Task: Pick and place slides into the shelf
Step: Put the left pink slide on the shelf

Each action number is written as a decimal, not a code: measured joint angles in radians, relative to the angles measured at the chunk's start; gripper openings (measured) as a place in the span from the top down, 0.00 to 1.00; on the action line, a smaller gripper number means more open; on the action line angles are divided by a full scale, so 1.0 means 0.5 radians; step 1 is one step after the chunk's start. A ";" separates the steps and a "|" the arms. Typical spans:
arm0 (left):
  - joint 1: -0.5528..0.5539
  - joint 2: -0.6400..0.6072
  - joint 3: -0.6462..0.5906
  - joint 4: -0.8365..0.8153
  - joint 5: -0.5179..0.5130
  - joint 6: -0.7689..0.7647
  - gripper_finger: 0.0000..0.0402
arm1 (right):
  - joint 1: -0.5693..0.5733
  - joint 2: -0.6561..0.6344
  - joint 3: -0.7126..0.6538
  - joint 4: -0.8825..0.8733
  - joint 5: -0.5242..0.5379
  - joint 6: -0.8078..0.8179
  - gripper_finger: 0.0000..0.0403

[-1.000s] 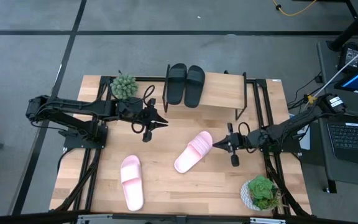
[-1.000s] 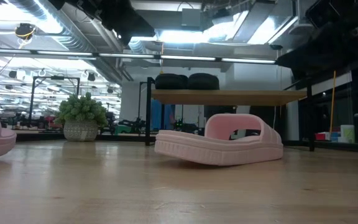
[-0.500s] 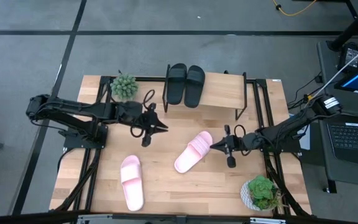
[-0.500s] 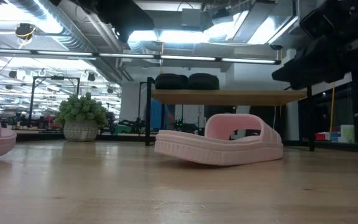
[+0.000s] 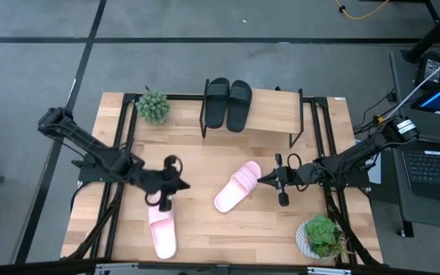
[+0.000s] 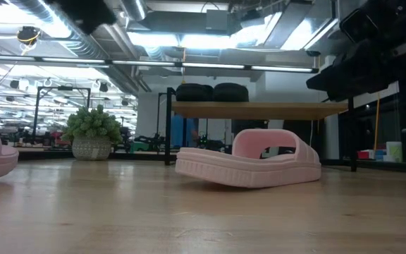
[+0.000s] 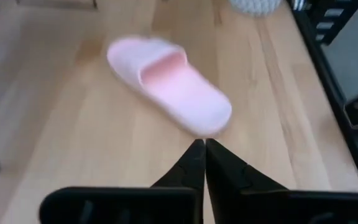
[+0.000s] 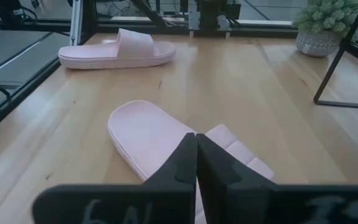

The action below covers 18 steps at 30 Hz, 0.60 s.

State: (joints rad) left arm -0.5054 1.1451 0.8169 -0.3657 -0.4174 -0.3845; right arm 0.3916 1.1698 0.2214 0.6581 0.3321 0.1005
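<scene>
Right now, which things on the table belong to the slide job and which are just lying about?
Job:
- two black slides, already on the shelf
- pink slide mid-table
- pink slide near the front edge

Lying about:
- dark potted plant
- bright potted plant

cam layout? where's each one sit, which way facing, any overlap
High: overhead, straight down; both arms, shelf.
Low: table height, level toward shelf; dark arm parts at top.
Left wrist: above front-left pink slide; shut left pincer.
Right wrist: at centre pink slide; shut right pincer.
Shared: high, low and right wrist show centre pink slide.
</scene>
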 joint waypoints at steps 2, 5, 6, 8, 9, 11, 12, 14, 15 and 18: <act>-0.098 0.002 0.000 -0.087 -0.065 -0.151 0.99 | 0.000 0.000 0.000 0.011 0.000 0.010 0.98; -0.220 0.002 0.000 -0.137 -0.090 -0.308 0.99 | 0.000 0.000 0.000 0.041 0.000 0.055 0.98; -0.258 0.002 0.000 -0.146 -0.089 -0.340 1.00 | 0.000 -0.001 0.000 0.049 0.000 0.060 0.98; -0.337 0.002 0.000 -0.145 -0.088 -0.396 1.00 | 0.000 -0.001 0.000 0.054 -0.001 0.075 0.98; -0.376 0.002 0.000 -0.145 -0.087 -0.422 1.00 | 0.000 -0.001 0.000 0.056 -0.001 0.091 0.98; -0.448 0.002 0.000 -0.168 -0.087 -0.513 1.00 | -0.001 -0.001 0.000 0.057 -0.001 0.105 0.98; -0.479 0.002 0.000 -0.198 -0.086 -0.588 1.00 | -0.001 -0.001 0.000 0.057 -0.001 0.105 0.98; -0.538 0.002 0.000 -0.283 -0.085 -0.756 1.00 | 0.000 -0.001 0.000 0.064 -0.001 0.105 0.98; -0.562 0.010 0.000 -0.323 -0.085 -0.850 1.00 | 0.000 -0.001 0.000 0.069 -0.001 0.105 0.98; -0.615 0.067 0.000 -0.420 -0.064 -1.063 1.00 | -0.001 -0.002 0.000 0.068 -0.001 0.105 0.98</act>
State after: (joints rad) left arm -0.8128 1.1787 0.8169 -0.5758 -0.4494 -0.9162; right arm 0.3912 1.1690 0.2214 0.6922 0.3317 0.1528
